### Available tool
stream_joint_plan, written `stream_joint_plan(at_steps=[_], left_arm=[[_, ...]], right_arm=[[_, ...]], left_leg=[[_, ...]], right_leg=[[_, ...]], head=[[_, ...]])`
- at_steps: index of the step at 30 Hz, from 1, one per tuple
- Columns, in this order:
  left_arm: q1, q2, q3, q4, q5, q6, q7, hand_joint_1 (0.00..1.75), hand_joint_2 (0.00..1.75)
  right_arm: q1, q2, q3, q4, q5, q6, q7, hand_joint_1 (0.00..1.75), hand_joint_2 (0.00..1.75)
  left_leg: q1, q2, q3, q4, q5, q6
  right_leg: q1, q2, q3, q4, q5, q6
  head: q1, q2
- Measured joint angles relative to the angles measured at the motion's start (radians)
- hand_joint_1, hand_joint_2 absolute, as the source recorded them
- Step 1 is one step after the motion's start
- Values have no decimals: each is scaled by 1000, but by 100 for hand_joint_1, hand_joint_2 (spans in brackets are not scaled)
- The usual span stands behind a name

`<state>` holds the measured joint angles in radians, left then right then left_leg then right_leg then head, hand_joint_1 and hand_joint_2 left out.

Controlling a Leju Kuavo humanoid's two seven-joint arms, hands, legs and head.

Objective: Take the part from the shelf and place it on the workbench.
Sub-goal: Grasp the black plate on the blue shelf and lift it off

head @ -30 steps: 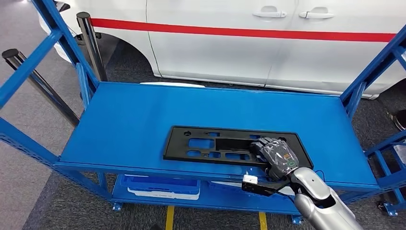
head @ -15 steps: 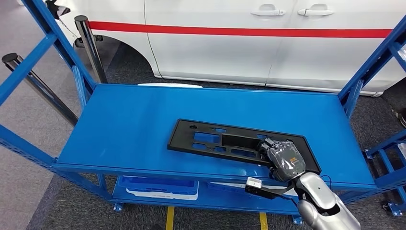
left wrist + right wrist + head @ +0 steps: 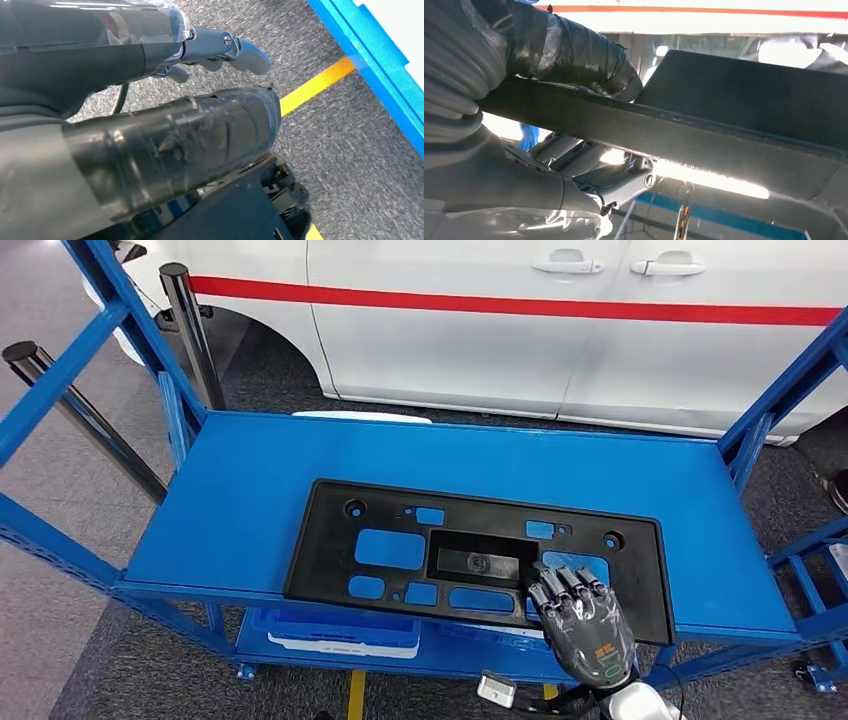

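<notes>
1. You see the right hand (image 3: 585,625) covering the part (image 3: 400,550) along its near right edge.
2. The right arm is cut off at the head view's lower edge.
3. The white car (image 3: 560,330) is cropped above its door handles.

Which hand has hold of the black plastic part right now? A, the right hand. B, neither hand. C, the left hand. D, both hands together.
A: the right hand grips the black part at its near edge, thumb and fingers on opposite faces in the right wrist view, while the left hand hangs over the floor.
</notes>
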<state>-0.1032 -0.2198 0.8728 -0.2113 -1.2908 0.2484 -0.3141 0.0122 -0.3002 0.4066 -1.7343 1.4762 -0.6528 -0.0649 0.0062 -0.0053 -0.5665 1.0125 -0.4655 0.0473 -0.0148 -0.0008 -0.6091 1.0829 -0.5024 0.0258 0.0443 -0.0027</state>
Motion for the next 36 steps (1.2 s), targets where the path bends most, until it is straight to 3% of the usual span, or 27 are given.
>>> stream_joint_plan(at_steps=[3, 4, 5, 6, 8, 9, 10, 13, 15, 17, 19, 20, 21, 23, 25, 28, 30, 34, 35, 36], left_arm=[[-1, 0, 0, 0, 1, 1, 0, 0, 0], [-1, 0, 0, 0, 1, 1, 0, 0, 0], [-1, 0, 0, 0, 2, 1, 0, 0, 0], [-1, -1, 0, 0, 2, 1, 0, 0, 0], [-2, -3, 0, 0, 2, 0, -2, 0, 0], [-2, -4, 0, 0, 2, -3, -5, 0, 0], [-2, -4, 0, 0, 2, -7, -9, 0, 0], [-3, -4, 0, 0, 3, -32, -30, 0, 0], [-3, -4, 0, 0, 7, -53, -47, 0, 87], [-2, -4, 0, 0, 10, -70, -65, 0, 175], [1, -4, 1, 0, 10, -80, -76, 0, 175], [2, -4, 1, 0, 10, -82, -80, 0, 175], [3, -4, 1, 0, 12, -84, -81, 0, 175], [3, -4, 2, 0, 17, -86, -83, 0, 175], [1, -3, 3, 0, 23, -87, -83, 0, 175], [1, -2, 4, 0, 18, -61, -57, 0, 175], [2, -4, 4, 0, 10, -34, -32, 0, 175], [-1, -6, 4, 0, 0, -3, -15, 0, 175], [0, -6, 4, 0, -4, 5, -12, 0, 175], [0, -6, 3, 0, -7, 13, -9, 0, 175]], right_arm=[[18, 13, 0, -29, 7, -15, 2, 175, 175], [22, 19, 0, -36, 8, -18, -1, 175, 175], [25, 26, 0, -42, 8, -19, -4, 175, 175], [27, 32, 0, -47, 9, -19, -9, 175, 175], [27, 45, 0, -57, 9, -21, -18, 175, 175], [26, 53, 1, -60, 9, -23, -24, 175, 175], [26, 62, 3, -62, 9, -25, -33, 175, 175], [30, 94, 8, -62, 9, -29, -63, 175, 175], [29, 113, 13, -62, 9, -29, -73, 175, 175], [28, 131, 17, -61, 10, -30, -83, 175, 175], [27, 144, 22, -57, 10, -31, -93, 175, 175], [27, 149, 26, -54, 10, -31, -96, 175, 175], [27, 154, 31, -52, 10, -31, -98, 175, 175], [25, 163, 41, -49, 10, -31, -99, 175, 175], [21, 170, 50, -48, 9, -31, -97, 175, 175], [15, 174, 65, -42, 10, -30, -70, 175, 175], [9, 174, 76, -37, 10, -29, -43, 175, 175], [1, 174, 96, -22, 10, -27, 1, 175, 175], [1, 174, 102, -17, 10, -26, 16, 175, 175], [0, 174, 109, -11, 10, -26, 31, 175, 175]], left_leg=[[-1, 2, 1, -1, 0, 8], [-2, 3, 1, 0, -1, 8], [-2, 3, 2, 2, -2, 8], [-2, 2, 2, 4, -3, 7], [-4, 1, 4, 9, -8, 2], [-6, 0, 3, 12, -11, -2], [-8, -1, 2, 13, -12, -6], [-10, 0, 1, 14, -16, -21], [-7, 0, -12, 47, -42, -31], [-4, 0, -61, 157, -102, -39], [-3, 0, -116, 273, -145, -44], [-3, 0, -125, 288, -140, -44], [-3, 0, -115, 264, -116, -43], [-4, 0, -57, 136, -46, -34], [-8, -1, -10, 33, -12, -24], [-10, -1, -1, 8, -8, -13], [-5, 0, 4, -2, 0, -2], [-4, 3, 5, -6, 4, 7], [-4, 2, 4, -5, 3, 7], [-3, 2, 4, -3, 2, 6]], right_leg=[[-1, 0, -86, 184, -87, 6], [-1, 0, -107, 224, -95, 7], [-1, 0, -111, 231, -84, 8], [-2, 0, -95, 198, -56, 7], [-1, 0, -30, 65, 10, 3], [0, 0, -4, 8, 28, -1], [2, 1, 11, -26, 34, -5], [2, 2, 15, -43, 33, -20], [0, 2, 19, -48, 36, -32], [1, 0, 20, -50, 37, -40], [3, -1, 19, -50, 36, -43], [4, -1, 20, -49, 35, -44], [5, -1, 21, -48, 35, -44], [6, 1, 24, -48, 33, -44], [9, 1, 24, -46, 32, -38], [9, 1, 21, -46, 33, -24], [9, 1, 11, -21, 13, -15], [2, 1, -87, 195, -92, -1], [1, 1, -100, 220, -92, 0], [-1, 1, -93, 207, -73, 1]], head=[[0, 0], [0, 0], [0, 0], [0, 0], [0, 0], [0, 0], [0, 0], [-1, 0], [-1, 0], [-2, 0], [-2, 0], [-2, 0], [-2, 0], [-2, 0], [-2, 0], [-2, 0], [-1, 0], [0, 0], [0, 0], [0, 0]])
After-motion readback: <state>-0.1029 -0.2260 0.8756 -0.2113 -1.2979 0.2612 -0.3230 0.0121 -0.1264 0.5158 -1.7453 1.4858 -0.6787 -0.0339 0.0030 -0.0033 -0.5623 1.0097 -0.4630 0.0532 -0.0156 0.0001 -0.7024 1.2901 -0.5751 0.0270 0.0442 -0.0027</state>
